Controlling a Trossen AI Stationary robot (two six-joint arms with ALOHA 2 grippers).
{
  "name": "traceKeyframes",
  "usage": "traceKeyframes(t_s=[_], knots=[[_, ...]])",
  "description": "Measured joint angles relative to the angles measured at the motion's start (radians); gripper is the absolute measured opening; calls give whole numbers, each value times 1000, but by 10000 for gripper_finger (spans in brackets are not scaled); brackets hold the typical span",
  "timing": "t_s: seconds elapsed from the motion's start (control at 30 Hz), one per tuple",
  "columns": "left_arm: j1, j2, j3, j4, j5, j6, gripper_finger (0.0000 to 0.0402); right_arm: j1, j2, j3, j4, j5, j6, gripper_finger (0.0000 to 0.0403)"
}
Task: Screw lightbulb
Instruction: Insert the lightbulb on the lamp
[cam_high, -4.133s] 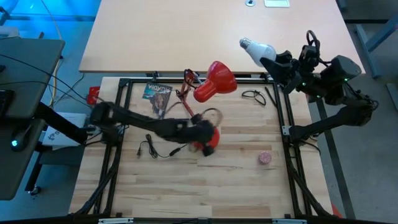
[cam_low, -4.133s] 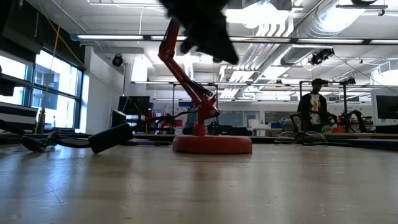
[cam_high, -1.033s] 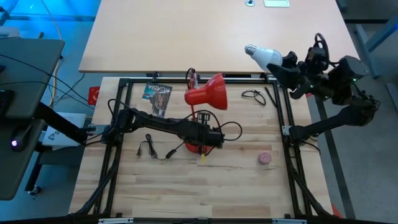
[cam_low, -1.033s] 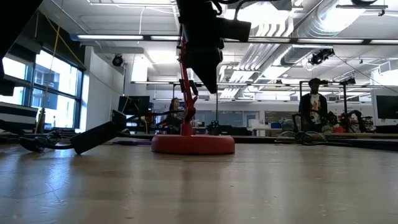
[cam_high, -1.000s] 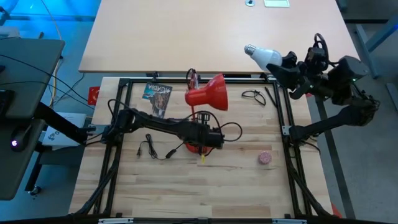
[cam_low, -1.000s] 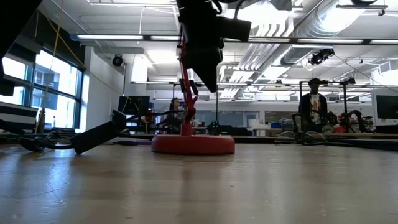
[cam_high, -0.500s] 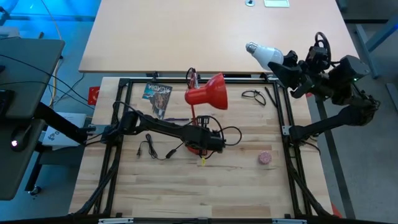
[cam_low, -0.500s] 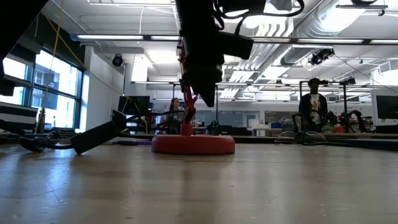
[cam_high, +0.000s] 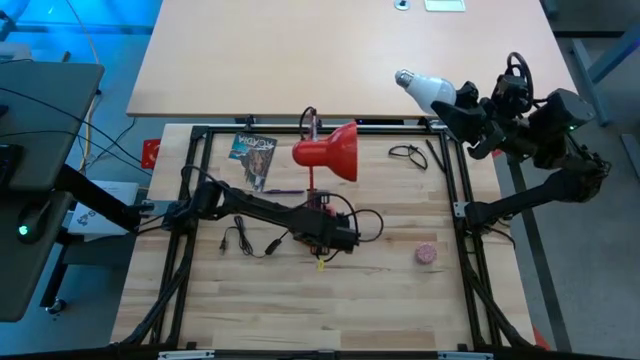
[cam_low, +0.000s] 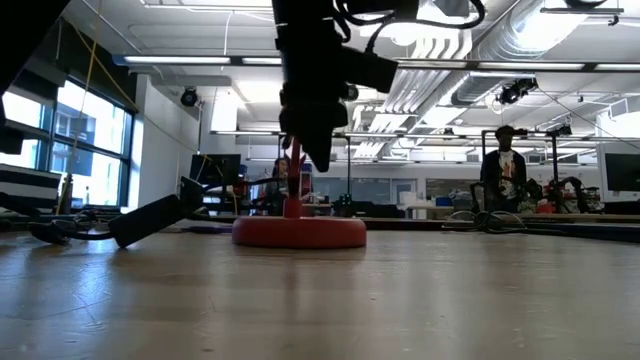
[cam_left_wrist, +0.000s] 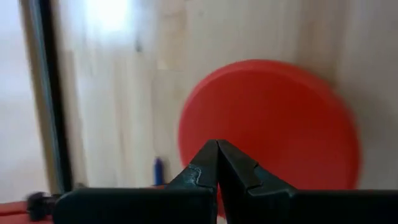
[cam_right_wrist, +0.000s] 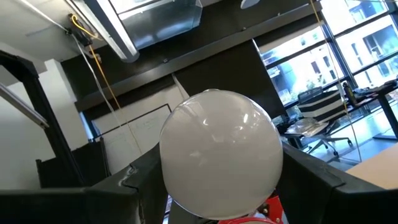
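Note:
The red desk lamp stands on its round base (cam_low: 298, 232) at mid-table, its shade's open end toward the table's right. My left gripper (cam_high: 326, 240) is shut and points down right over the base (cam_left_wrist: 273, 118); in the low view it hangs dark above the base (cam_low: 312, 120). My right gripper (cam_high: 458, 103) is high at the far right, holding the white lightbulb (cam_high: 428, 87), whose grey screw base (cam_high: 403, 76) points toward the table's left and away from the gripper. My left gripper's shut fingertips (cam_left_wrist: 217, 149) stand over the lamp's red base, pointing down; I cannot tell whether they or the gripper's body touch the lamp. My right gripper pinches the bulb's round glass end (cam_right_wrist: 217, 155) between its two fingers (cam_right_wrist: 134, 180), one on each side. The fingers come from the table's right, along the bulb. The bulb is lifted clear, lying roughly level.
A small pink ball (cam_high: 427, 254) lies at the near right. Black glasses (cam_high: 407, 153) lie by the right rail. A black cord with plug (cam_high: 240, 241) and a printed card (cam_high: 253, 152) lie at the left. A black frame (cam_high: 462, 190) borders the table. People (cam_low: 500, 175) stand in the room behind.
The lamp has slid a little toward the table's left: its base has shifted along the table and the shade has gone with it. My left gripper has gone down and slightly toward the table's left and stays shut. My right gripper keeps the bulb where it was.

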Motion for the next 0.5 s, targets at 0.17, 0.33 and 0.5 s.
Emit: traceKeyframes(t_s=[0.17,0.33,0.5], knots=[[-19,-12,18,37,17,24,0,0,-1,0,0,0,-6,228],[-15,-47,53,160,121,118,0,0,-2,0,-12,-6,-9,228],[-17,-111,54,241,219,194,0,0,-26,0,-93,-16,-24,228]])
